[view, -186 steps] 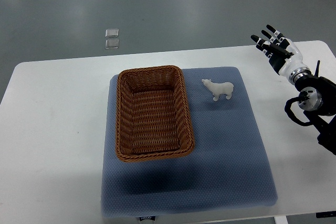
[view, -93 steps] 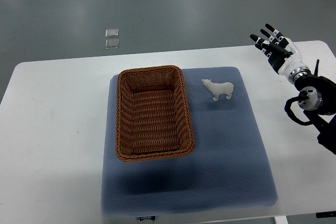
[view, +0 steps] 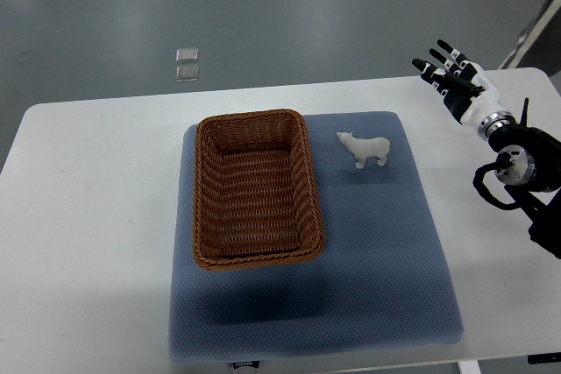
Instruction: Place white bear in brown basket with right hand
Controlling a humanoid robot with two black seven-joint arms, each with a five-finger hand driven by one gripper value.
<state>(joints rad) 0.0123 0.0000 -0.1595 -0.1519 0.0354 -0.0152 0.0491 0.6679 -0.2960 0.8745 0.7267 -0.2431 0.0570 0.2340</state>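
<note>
A small white bear (view: 366, 149) stands on the blue mat (view: 377, 243), just right of the brown wicker basket (view: 255, 187). The basket is empty. My right hand (view: 451, 79) is at the far right, above the table's back edge, to the right of the bear and well apart from it. Its fingers are spread and hold nothing. The left arm does not show.
The white table (view: 88, 216) carries the mat. Beyond the table's far edge is grey floor with a small clear object (view: 186, 65) on it. A person's trouser leg shows at the top right.
My right hand has shifted slightly to the left. The bear and basket have not moved.
</note>
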